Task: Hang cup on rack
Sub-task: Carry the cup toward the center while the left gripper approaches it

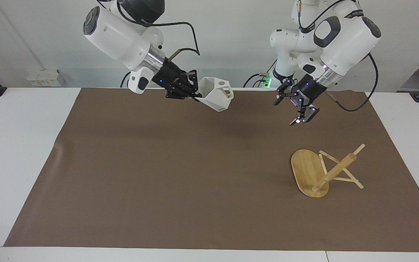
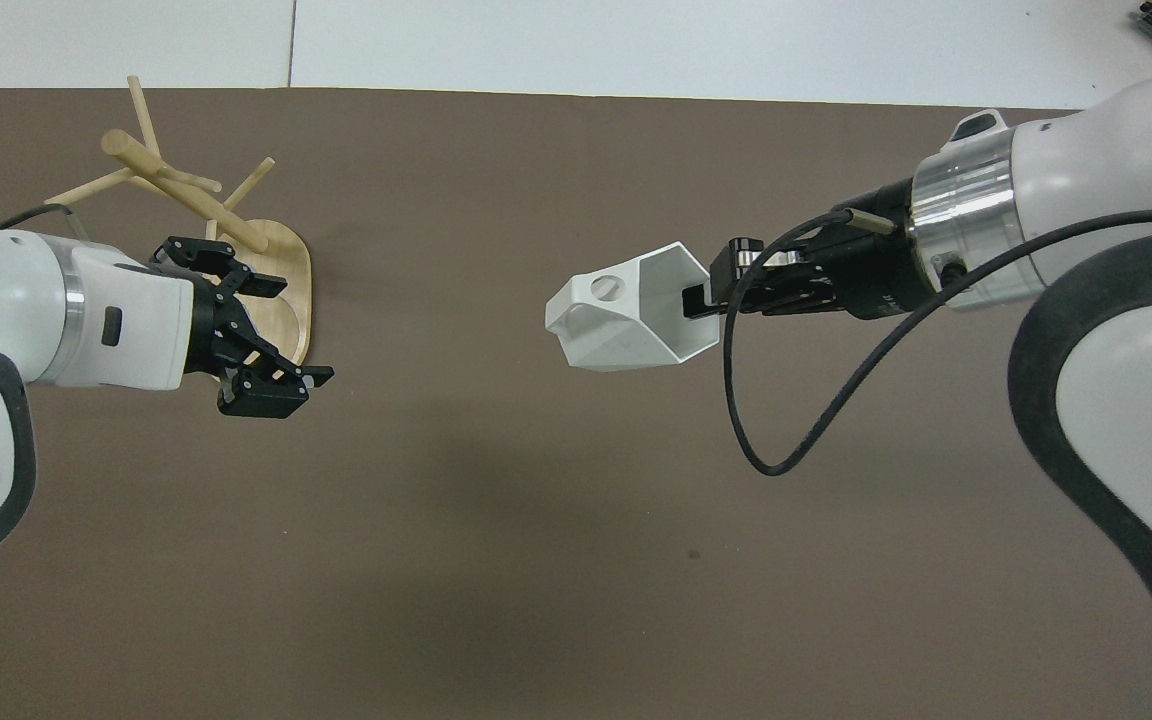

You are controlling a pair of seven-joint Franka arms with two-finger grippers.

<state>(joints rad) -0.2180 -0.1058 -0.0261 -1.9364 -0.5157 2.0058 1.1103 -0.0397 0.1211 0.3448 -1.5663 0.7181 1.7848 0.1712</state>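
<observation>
Cup is off the table, pinched by its rim in the right claw, well apart from the rack and not yet hung. Left claw is spread wide, empty, over the table near the rack. Rack pegs overlap, count unclear; handle hole shows in both views.

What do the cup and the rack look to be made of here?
The cup, held in the air by the right end effector, looks like matte white plastic, possibly printed: flat facets, sharp edges and no gloss, though glazeless ceramic cannot be ruled out. The rack, standing upright on the brown mat, looks like light bamboo or pale wood: a fine straight grain shows on its oval base, with an unvarnished, satin look.
</observation>
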